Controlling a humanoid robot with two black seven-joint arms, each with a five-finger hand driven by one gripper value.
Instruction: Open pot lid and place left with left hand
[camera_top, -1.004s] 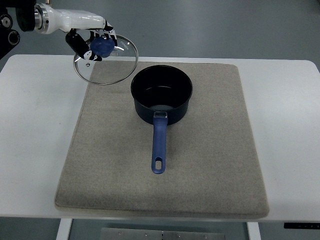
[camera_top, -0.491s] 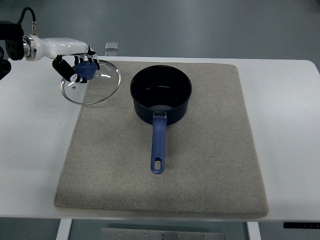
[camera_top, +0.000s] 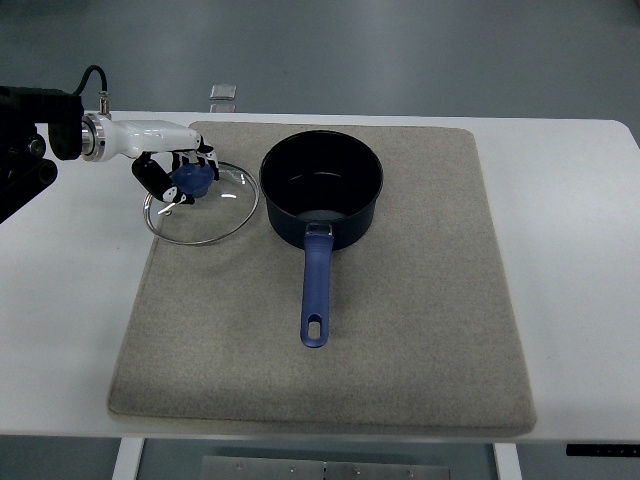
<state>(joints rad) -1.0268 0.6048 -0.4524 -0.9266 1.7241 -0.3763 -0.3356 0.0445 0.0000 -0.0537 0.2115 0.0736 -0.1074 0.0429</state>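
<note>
A white table (camera_top: 580, 250) is standing against a grey floor and is carrying a grey felt mat (camera_top: 420, 330) that is covering most of its top. Only the top view is available.

In the top view, the left hand (camera_top: 172, 172) is reaching in from the left edge on a white forearm and is gripping the blue knob (camera_top: 192, 181) of the glass lid (camera_top: 203, 203), with its dark fingers curled closed around that knob. The knob is the only raised feature on the lid, which is presumably why the hand is holding it there rather than at the rim. The lid is sitting low at the left edge of the mat, just beside the pot (camera_top: 322, 188) and clear of its rim; whether it is touching the mat or hanging slightly above it cannot be determined from this angle. The pot is standing open near the middle of the mat, with its blue handle (camera_top: 316, 290) pointing toward the robot's side, so the lid is occupying free space to the left as the task requires.

The removal step appears complete; the placing step appears nearly finished, with release of the knob still outstanding. The right arm is not showing.
</note>
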